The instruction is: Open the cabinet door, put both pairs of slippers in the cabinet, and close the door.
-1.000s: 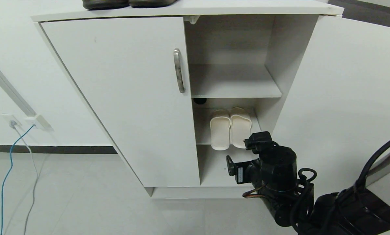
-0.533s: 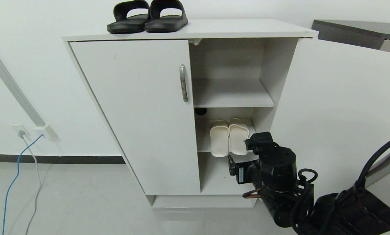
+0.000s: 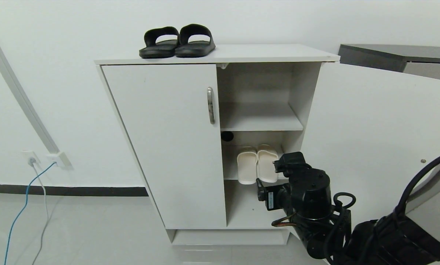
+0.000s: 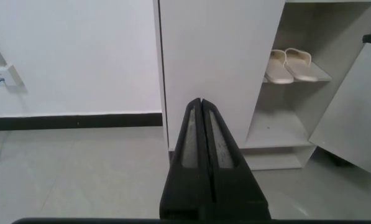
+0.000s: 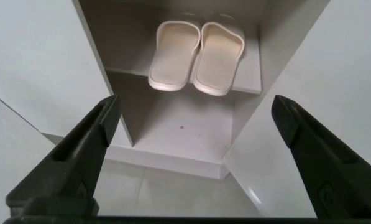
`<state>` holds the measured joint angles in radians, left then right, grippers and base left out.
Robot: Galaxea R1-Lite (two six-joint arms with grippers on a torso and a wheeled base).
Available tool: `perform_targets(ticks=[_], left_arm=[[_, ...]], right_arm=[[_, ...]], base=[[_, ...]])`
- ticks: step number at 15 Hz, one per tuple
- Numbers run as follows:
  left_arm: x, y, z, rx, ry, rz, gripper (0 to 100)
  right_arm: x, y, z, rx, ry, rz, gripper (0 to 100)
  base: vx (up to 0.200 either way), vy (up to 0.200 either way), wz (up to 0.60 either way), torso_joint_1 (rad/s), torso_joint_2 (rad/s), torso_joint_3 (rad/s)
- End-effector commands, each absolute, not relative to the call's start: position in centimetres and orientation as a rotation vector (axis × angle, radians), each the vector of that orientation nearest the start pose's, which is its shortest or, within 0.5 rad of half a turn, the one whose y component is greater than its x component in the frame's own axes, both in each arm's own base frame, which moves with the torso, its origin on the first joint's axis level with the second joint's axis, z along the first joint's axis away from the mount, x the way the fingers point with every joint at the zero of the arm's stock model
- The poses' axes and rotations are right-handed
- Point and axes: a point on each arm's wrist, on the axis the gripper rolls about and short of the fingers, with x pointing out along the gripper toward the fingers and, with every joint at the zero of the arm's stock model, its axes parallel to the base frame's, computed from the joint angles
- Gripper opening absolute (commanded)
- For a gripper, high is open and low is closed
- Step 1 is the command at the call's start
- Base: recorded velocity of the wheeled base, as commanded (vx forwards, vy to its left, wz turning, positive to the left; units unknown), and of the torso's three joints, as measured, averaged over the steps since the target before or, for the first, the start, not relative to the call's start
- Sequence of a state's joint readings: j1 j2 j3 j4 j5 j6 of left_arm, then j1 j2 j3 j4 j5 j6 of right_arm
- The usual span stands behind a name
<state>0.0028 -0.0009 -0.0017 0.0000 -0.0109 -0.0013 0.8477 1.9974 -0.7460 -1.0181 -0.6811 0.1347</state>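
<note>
**While the right door stands open, one pair is shelved and one sits on top**

Since I am reading directions as a clock face laid on the head view, 12 is up the wall and 6 is down at the floor.

My right gripper [image 5: 194, 112] has its fingers spread wide apart with nothing between them. It hangs in front of the cabinet's open right half, level with the gap between the middle shelf and the bottom compartment [image 3: 242, 206]. At about 10 o'clock from it, just beside it, lies the white pair of slippers [image 3: 257, 163], side by side on the middle shelf with their toes pointing inward. I see no contact between gripper and slippers.

My left gripper [image 4: 201, 109] has its fingers pressed together on nothing. It sits low above the floor, well apart from the cabinet [image 3: 220, 53], and points toward the closed left door [image 3: 168, 140].

At 3 o'clock from the right gripper the right door [image 3: 370, 140] is swung wide open. At 9 o'clock is the closed left door, with its metal handle [image 3: 210, 105] upright along the inner edge. At 12 o'clock is the upper shelf [image 3: 260, 117].

The black pair of slippers [image 3: 177, 41] stands at about 11 o'clock, on the cabinet's top toward its left end, the two touching.

Far out at 9 o'clock, a wall socket [image 3: 31, 158] feeds a blue cable [image 3: 21, 213] down to the floor.
</note>
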Motion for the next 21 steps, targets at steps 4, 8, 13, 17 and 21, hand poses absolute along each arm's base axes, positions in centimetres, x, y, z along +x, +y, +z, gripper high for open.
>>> perform_targets(ticks=[4,8,13,17,21], left_arm=[[-2.29,-0.03,7.59,-0.002,-0.002,-0.008,0],[-2.29,-0.03,7.59,-0.002,-0.002,-0.009,0],[-2.29,-0.03,7.59,-0.002,-0.002,-0.008,0],[-2.29,-0.03,7.59,-0.002,-0.002,-0.008,0],[-2.29,-0.03,7.59,-0.002,-0.002,-0.008,0]], right_arm=[[23.96,25.04,10.59,-0.032,0.184,0.154,100],[23.93,25.01,10.61,-0.032,0.184,0.154,100],[23.88,24.95,10.64,-0.03,0.173,0.156,100],[23.87,24.94,10.56,-0.033,0.175,0.156,100],[23.77,24.83,10.5,-0.032,0.174,0.156,100]], base=[[0.0,0.05,0.0,0.001,0.0,0.001],[0.0,0.2,0.0,-0.001,0.0,0.008],[0.0,0.2,0.0,0.007,0.0,0.001],[0.0,0.2,0.0,0.005,0.0,0.002],[0.0,0.2,0.0,0.002,0.0,0.005]])
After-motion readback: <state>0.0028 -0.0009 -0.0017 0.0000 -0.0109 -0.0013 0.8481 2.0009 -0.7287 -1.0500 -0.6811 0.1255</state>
